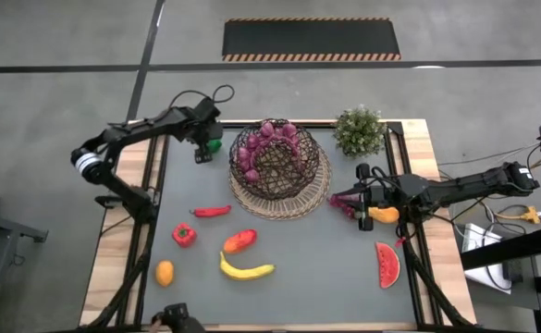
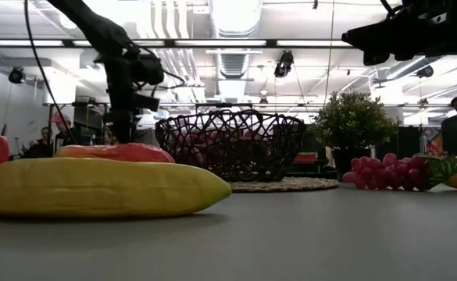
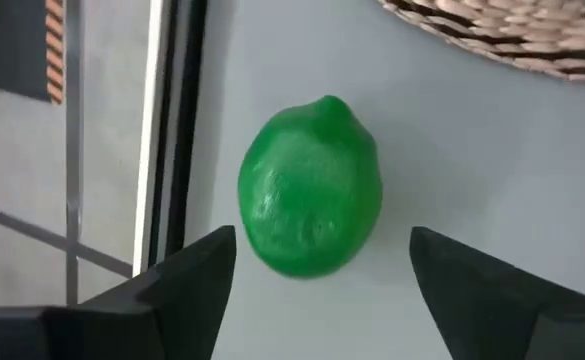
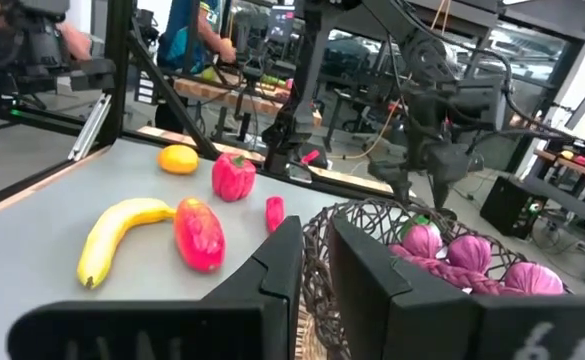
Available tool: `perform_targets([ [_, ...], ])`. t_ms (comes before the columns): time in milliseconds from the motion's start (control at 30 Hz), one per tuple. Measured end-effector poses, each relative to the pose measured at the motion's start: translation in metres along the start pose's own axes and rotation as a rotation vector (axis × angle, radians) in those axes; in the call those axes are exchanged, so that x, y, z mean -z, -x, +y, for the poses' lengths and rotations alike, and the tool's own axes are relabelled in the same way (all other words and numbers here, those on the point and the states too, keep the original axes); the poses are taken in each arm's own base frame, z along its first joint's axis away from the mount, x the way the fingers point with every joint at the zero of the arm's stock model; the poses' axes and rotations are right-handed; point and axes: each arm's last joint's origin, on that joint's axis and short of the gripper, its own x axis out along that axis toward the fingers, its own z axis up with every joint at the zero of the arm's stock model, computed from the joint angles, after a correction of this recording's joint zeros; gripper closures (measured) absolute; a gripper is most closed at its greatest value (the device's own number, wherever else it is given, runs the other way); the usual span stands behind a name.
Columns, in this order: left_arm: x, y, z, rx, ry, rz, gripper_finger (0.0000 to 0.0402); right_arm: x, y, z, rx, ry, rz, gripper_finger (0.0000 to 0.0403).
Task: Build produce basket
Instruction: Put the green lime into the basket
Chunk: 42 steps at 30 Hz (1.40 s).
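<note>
A green lime lies on the grey table just left of the basket; it also shows in the high view. My left gripper is open and low over the lime, one finger on each side of it, touching nothing. The dark wire basket stands on its round woven mat and holds purple onions. My right gripper is shut and empty, raised above the table right of the basket. Below it lie a grape bunch and an orange piece.
On the near half of the table lie a red chili, a red pepper, a red-orange fruit, a banana, an orange and a watermelon slice. A potted plant stands at the far right. People show in the room behind.
</note>
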Motion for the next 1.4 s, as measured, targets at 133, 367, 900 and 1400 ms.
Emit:
perform_targets([
  [133, -0.003, -0.013, 0.006, -0.014, 0.008, -0.005, 0.0125, 0.001, 0.000, 0.000, -0.001, 0.000, 0.004, 0.0360],
  [367, 0.001, -0.027, 0.011, 0.003, 0.011, 0.031, 0.0130, 0.001, 0.000, 0.000, -0.002, -0.008, 0.007, 0.0360],
  [900, 0.004, -0.028, 0.007, 0.027, 0.032, 0.026, 0.0242, 0.002, 0.000, 0.000, -0.005, -0.017, 0.018, 0.0360],
  [1400, 0.011, -0.003, 0.001, 0.066, 0.135, -0.028, 0.0269, 0.003, 0.000, 0.001, -0.008, -0.061, 0.034, 0.0360],
])
